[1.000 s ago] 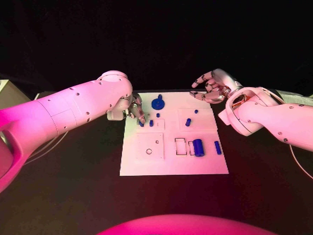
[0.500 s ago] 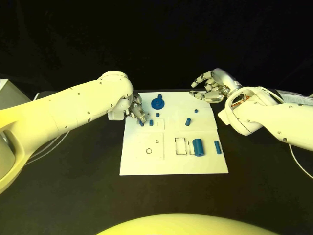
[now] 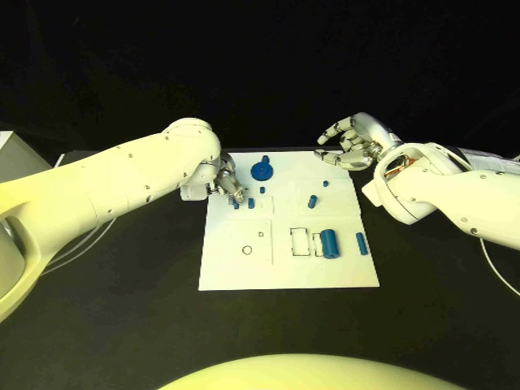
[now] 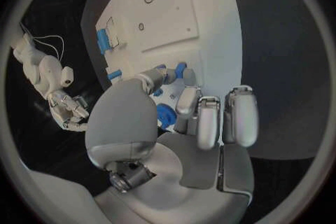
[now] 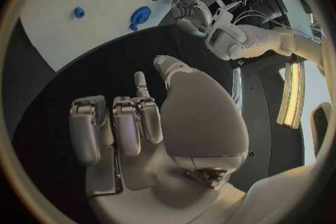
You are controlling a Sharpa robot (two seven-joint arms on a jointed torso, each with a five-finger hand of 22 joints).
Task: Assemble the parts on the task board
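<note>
Looking for any writing or brand marks, I can't read a thing here; the task board (image 3: 286, 264) is plain white with a few outlined squares and slots, sitting mid-way on the black surface (image 3: 119, 325). The left hand (image 3: 223, 184) is down at the board's far left corner, and its fingers (image 4: 162, 75) seem to be closing round a small blue peg (image 4: 181, 70), which shows between the thumb and a fingertip in the left wrist view, though I honestly can't tell if it's really gripped or just touched. A second little peg (image 3: 249, 204) stands just beside them. The blue gear-like part (image 3: 262, 171) sits near the far edge, a fat blue cylinder (image 3: 327, 243) lies by the rectangular slots, and a thin blue pin (image 3: 361, 244) lies beside it near the right edge. Two more small blue bits (image 3: 313, 201) in the far right area are too tiny to make out. The right hand (image 3: 354, 142) hovers off the board's far right corner, fingers (image 5: 126, 123) loosely curled and apart, holding nothing.
</note>
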